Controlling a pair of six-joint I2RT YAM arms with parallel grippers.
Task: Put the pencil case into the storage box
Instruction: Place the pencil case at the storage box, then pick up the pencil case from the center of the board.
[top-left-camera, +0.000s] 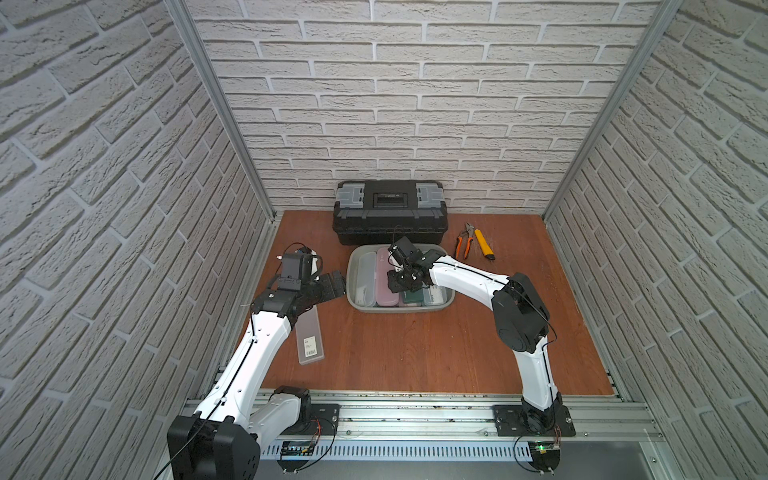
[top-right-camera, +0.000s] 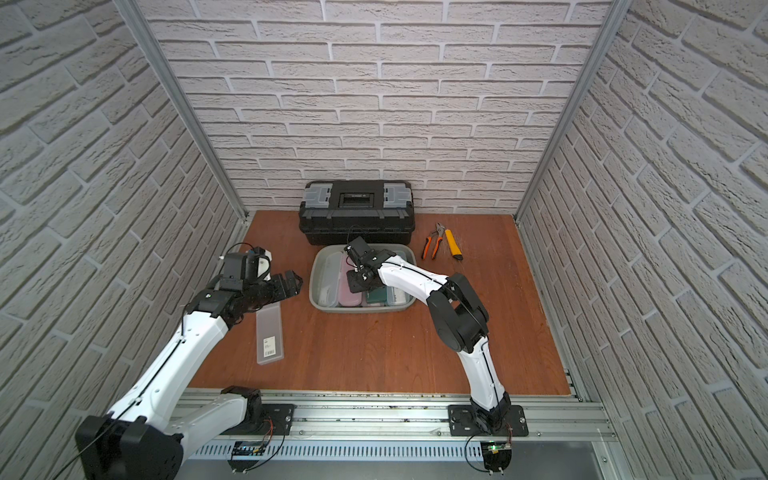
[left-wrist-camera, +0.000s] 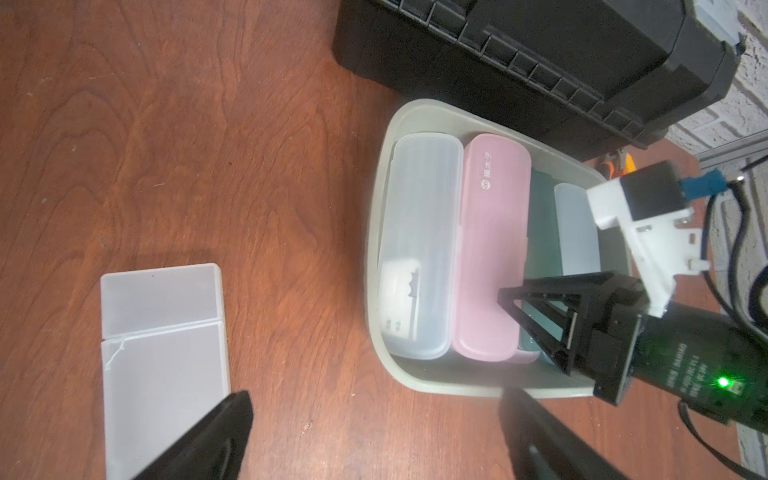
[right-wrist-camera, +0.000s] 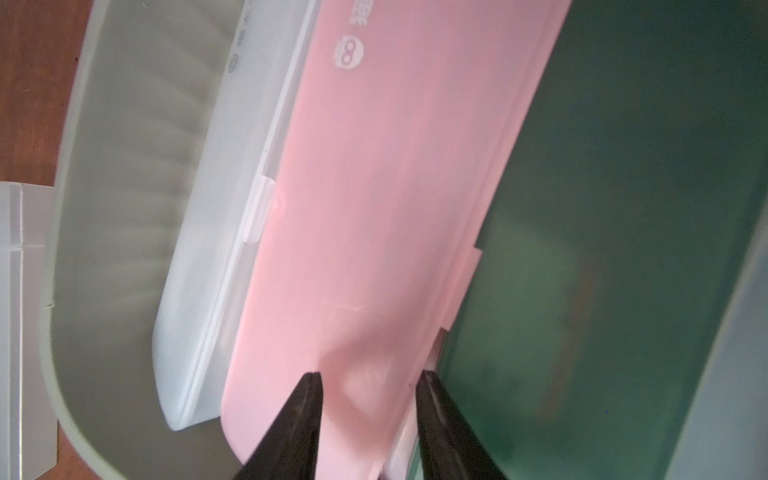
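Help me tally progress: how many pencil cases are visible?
5. Four sit in the storage box: white, pink, green, pale blue. One frosted case lies on the table outside. More may hide beneath.

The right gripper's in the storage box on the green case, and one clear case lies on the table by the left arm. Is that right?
Not quite. The right wrist view shows the right gripper on the pink case, not the green case beside it. It is in the storage box, and one clear case does lie on the table by the left arm.
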